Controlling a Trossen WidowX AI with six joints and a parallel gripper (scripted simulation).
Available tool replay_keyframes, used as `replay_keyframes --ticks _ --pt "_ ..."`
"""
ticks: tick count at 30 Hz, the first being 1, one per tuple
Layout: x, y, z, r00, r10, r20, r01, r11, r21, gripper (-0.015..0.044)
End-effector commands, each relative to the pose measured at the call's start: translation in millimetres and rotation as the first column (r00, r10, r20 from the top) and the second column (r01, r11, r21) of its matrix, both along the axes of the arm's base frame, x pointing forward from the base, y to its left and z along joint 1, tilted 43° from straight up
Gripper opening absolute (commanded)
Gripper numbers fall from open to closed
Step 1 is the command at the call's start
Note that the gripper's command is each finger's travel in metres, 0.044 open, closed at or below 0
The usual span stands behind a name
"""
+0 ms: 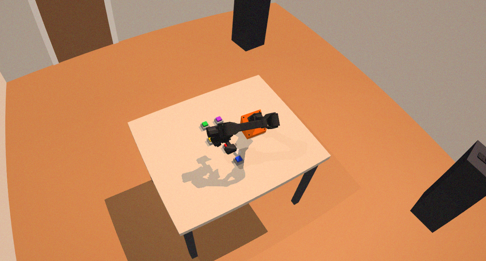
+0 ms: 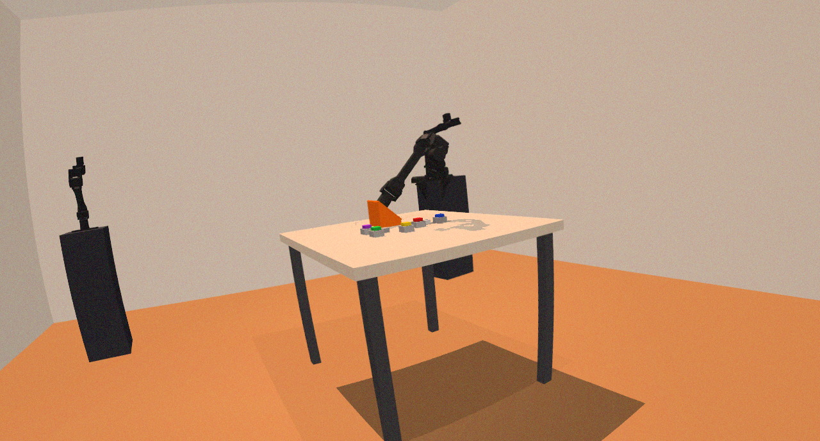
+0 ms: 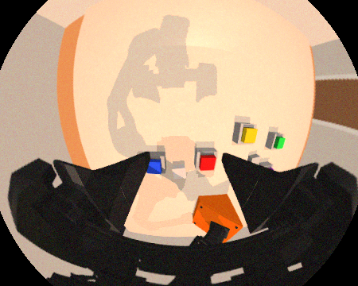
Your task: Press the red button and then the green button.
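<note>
The red button (image 1: 225,145) (image 2: 418,220) (image 3: 207,162) and the green button (image 1: 204,124) (image 2: 375,228) (image 3: 280,142) sit in grey housings. The arm's gripper (image 3: 185,154) is open with nothing held, raised above the table on the blue and red side. In the wrist view, the red button shows between the fingertips near the right one, and the green button lies outside the right finger. In the top view, a finger part hides most of the red button. In the exterior view, the fingers are hard to make out against the dark pedestal behind.
The blue button (image 1: 238,159) (image 3: 155,166) lies beyond a pale block (image 3: 179,171) from red. The yellow button (image 2: 406,224) (image 3: 249,135) is between red and green. The purple button (image 1: 218,118) (image 2: 366,226) is beside green, near a grey block (image 3: 254,159). The orange arm base (image 2: 379,213) stands behind.
</note>
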State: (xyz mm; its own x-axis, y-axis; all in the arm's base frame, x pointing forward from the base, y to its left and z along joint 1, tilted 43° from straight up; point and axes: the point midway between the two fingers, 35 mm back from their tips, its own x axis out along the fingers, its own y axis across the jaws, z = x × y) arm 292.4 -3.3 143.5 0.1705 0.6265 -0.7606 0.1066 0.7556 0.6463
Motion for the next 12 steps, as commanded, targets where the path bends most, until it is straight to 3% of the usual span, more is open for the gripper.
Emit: replay_keyframes --ticks 1,12 --pt "-32.5 46.6 42.7 1.0 0.004 0.0 -0.004 0.999 0.032 0.04" --pt "-44.2 59.2 54.1 1.0 0.007 0.0 -0.007 0.999 0.043 0.04"
